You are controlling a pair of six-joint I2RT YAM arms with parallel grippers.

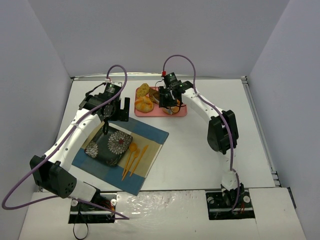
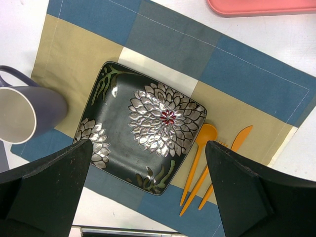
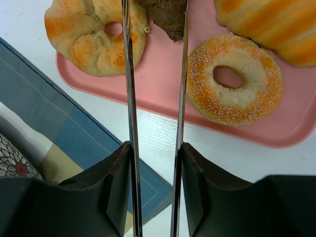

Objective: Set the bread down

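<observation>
Pink tray [image 3: 158,84] on white table [image 1: 200,155], five baked pieces on it. Bread [image 3: 167,17] is a dark brown wedge on the tray, at 12 o'clock in the right wrist view. Its pointed end faces the camera and its top is cut off by the frame edge.

Right gripper [image 3: 155,10] hangs over the tray. Its two thin metal fingers [image 3: 129,98] run either side of the bread with a narrow gap between them. Bread edge looks up against the 3 o'clock finger, with a sliver of space at the 9 o'clock one. Fingertips are out of frame, so cannot tell whether this claw is clamped on the bread or only straddling it.

Golden ring bun [image 3: 89,44] sits at 9 o'clock of the bread, partly behind a finger. Sugared ring donut [image 3: 256,84] is at 4 o'clock of the bread, apart from it. Striped croissant [image 3: 276,24] is at 3 o'clock of the bread, just beside the donut.

Left gripper [image 2: 148,145]: claw wide open, nothing in it, hovering above the dark square plate [image 2: 168,118] with silver flowers. Plate sits on a blue-and-tan placemat [image 2: 247,79]. Purple mug [image 2: 27,116] is at 9 o'clock of the plate, at the mat edge. Orange cutlery [image 2: 205,136] lies at 4 o'clock of the plate, side by side on the mat. In the top view the tray is at 1 o'clock of the plate, off the mat.
</observation>
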